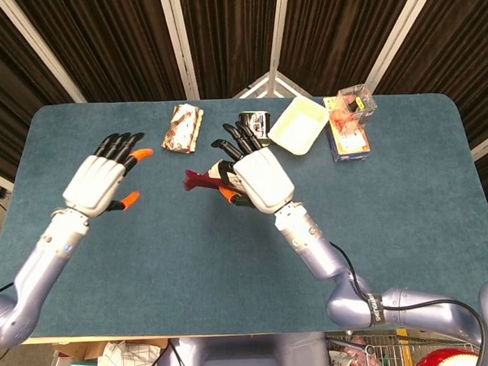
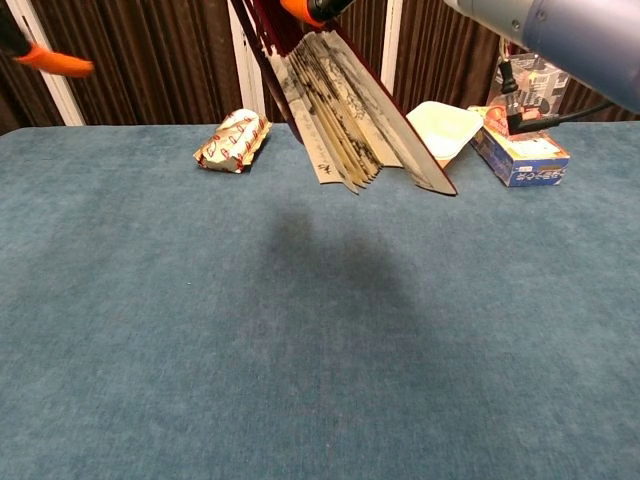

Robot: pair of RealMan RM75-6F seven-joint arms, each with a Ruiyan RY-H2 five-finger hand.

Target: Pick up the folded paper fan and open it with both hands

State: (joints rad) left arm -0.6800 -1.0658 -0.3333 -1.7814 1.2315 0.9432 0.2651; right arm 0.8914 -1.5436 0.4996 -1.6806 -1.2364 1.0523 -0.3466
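The right hand held the fan in the air above the middle of the table, its fingers stretched toward the far edge and its orange-tipped thumb pressed against the fan's dark red guard. In the head view the red end and a little of the pale part of the fan showed, projecting to the left from beneath the palm. In the chest view the fan hung down and to the right from the grip, partly spread, with pale printed leaves showing between two red outer sticks; its shadow lay on the blue cloth below. The left hand hovered over the left part of the table with fingers apart and nothing in it, well apart from the fan and palm down. Along the far edge stood a wrapped packet, a can, a pale tray and a box with a clear container on top of it.
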